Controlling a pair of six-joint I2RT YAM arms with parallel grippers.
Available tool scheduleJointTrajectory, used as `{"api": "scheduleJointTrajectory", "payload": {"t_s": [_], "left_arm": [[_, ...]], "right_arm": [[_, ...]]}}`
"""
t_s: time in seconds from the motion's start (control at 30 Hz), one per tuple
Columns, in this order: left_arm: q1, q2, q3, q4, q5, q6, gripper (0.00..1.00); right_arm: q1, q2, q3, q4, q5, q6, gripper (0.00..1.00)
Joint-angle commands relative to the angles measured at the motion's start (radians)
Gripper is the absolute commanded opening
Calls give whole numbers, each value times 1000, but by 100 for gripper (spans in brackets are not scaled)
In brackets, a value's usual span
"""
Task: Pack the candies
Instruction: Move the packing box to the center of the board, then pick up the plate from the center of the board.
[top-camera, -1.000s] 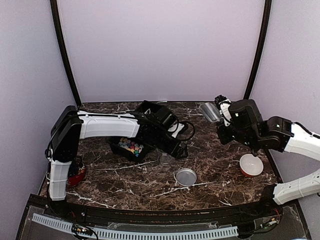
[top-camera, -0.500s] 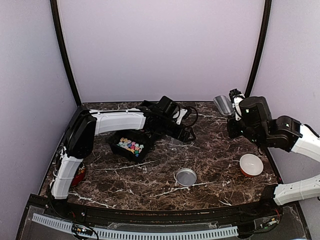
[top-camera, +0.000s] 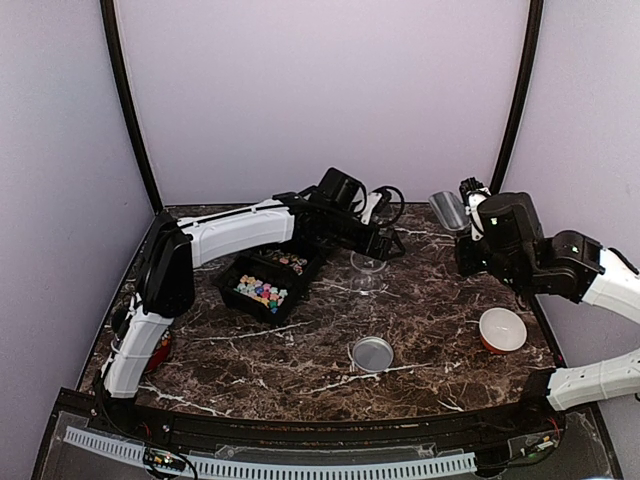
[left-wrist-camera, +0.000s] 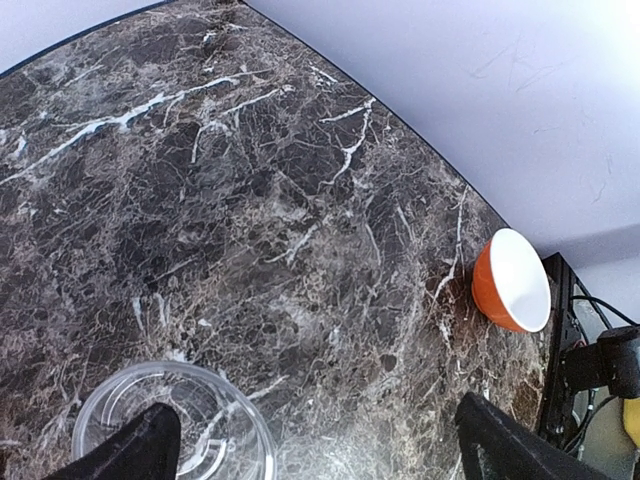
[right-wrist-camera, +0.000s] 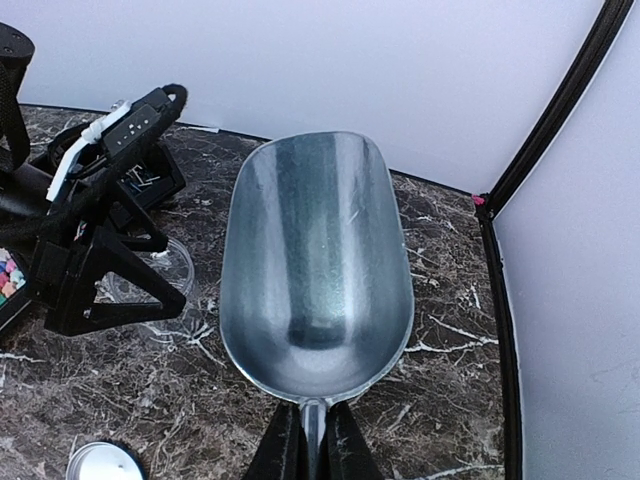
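The candies (top-camera: 262, 291) lie in a black tray (top-camera: 240, 272) left of centre, and a few show at the left edge of the right wrist view (right-wrist-camera: 7, 272). An empty glass jar (top-camera: 367, 268) stands upright on the table behind the middle. My left gripper (top-camera: 378, 247) is open just above it. In the left wrist view the jar (left-wrist-camera: 200, 420) sits against the left finger (left-wrist-camera: 140, 450), and the gripper (left-wrist-camera: 320, 450) is spread wide. My right gripper (top-camera: 467, 218) is shut on the handle of an empty metal scoop (right-wrist-camera: 315, 260), held in the air at the right.
A round metal lid (top-camera: 372, 353) lies at the front centre. An orange bowl with a white inside (top-camera: 502, 330) stands at the right, also seen in the left wrist view (left-wrist-camera: 512, 282). A red object (top-camera: 155, 352) sits by the left arm's base.
The left arm has carried the jar from the table's middle toward the back right, and its fingers now stand wide apart. The right arm with the scoop first moved slightly right, then stayed.
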Motion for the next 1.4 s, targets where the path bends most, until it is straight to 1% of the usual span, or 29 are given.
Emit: {"api": "scheduleJointTrajectory", "payload": {"t_s": [0.0,0.13,0.23,0.3,0.37,0.47,0.53,0.67,0.83,1.0,1.23,1.3,1.37], "left_arm": [[7,-57,31,-102,9,-4,99],[25,-135,30,-161,-53,8,99],[70,-202,22,-233,-92,18,99],[97,-253,1,-288,-155,45,99],[120,-326,-55,-313,-245,79,99],[158,-438,-219,-284,-344,115,99],[201,-505,-316,-240,-354,112,99],[321,-581,-440,-217,-347,108,99],[411,-573,-542,-192,-369,146,98],[470,-531,-603,-146,-306,130,93],[480,-445,-564,-176,-296,171,90],[479,-442,-566,-192,-278,167,86],[479,-453,-581,-217,-261,162,84]], "right_arm": [[-9,12,37,38,16,-7,0],[-10,23,39,38,-1,-27,0],[-9,33,42,38,-31,-50,0],[-9,40,41,43,-52,-69,0],[-10,48,37,56,-74,-85,0],[-11,68,34,75,-100,-99,0],[-11,84,38,82,-119,-105,0],[-11,109,49,90,-148,-115,0],[-11,120,47,104,-186,-121,0],[-10,133,38,103,-234,-124,0],[-11,146,24,107,-261,-128,0],[-11,150,25,108,-265,-132,0],[-11,154,30,102,-268,-133,0]]}}
